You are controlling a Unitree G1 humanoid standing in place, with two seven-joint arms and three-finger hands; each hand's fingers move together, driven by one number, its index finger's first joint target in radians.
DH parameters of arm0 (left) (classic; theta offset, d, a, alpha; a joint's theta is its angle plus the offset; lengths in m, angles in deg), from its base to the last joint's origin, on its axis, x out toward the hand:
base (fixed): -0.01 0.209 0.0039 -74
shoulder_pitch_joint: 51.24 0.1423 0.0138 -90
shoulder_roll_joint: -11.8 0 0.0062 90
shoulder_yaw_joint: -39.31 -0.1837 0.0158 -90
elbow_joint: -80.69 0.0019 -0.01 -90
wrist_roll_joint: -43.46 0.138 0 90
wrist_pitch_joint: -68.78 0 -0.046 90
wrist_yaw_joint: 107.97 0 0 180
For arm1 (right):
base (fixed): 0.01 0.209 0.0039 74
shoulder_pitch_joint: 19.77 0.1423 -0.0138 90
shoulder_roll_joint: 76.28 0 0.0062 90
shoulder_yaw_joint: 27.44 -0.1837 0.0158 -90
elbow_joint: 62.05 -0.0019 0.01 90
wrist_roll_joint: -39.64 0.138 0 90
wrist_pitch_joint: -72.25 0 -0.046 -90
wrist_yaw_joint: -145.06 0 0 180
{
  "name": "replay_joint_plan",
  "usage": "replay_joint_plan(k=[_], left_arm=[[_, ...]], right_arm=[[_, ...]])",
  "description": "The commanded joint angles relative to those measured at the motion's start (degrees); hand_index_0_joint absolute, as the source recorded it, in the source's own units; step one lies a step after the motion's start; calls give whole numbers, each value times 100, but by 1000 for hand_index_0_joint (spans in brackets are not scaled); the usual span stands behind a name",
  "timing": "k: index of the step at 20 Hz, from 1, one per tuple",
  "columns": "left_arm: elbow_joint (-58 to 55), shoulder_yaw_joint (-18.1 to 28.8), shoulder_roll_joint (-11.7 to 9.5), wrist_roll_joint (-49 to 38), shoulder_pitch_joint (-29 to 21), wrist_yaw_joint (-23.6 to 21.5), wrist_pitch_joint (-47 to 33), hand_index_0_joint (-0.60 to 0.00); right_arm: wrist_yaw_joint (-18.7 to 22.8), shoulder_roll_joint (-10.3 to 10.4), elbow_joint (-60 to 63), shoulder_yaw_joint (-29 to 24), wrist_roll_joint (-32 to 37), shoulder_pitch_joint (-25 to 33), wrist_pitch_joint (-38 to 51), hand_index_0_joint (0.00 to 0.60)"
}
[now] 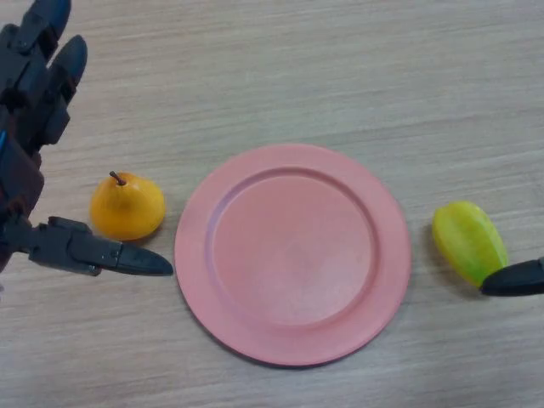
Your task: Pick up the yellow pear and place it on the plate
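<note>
The left hand [34,161] hangs with fingers spread above the pear [127,206], beside the plate [292,253]; the right hand's [515,279] grip can't be told.

Left hand [34,127] spread with straight fingers; right hand [517,279] barely shows.

The left hand [38,153] is cut off by the picture's left and top edges, so its palm and wrist show only in part. Of the right hand [515,279] only one dark fingertip enters at the right edge, too little to tell how its fingers stand; that tip covers the lower end of the green fruit [467,240].
</note>
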Motion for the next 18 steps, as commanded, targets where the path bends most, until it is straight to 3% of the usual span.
replay_joint_plan(k=[1, 9, 14, 18], left_arm=[[-273, 475, -162, -225, -101, 3, -414, 0], [33, 799, -236, -366, -11, 83, -522, 0], [1441, 979, -563, 105, -306, 28, -1421, 0], [2548, 773, -795, 255, -626, -118, -1836, 0]], right_arm=[[268, -182, -291, -384, 387, 107, 410, 0], [473, -292, -233, -247, 654, 211, 285, 0], [408, -267, -159, -49, 377, 252, 294, 0], [385, -228, -135, 95, 142, 231, 419, 0]])
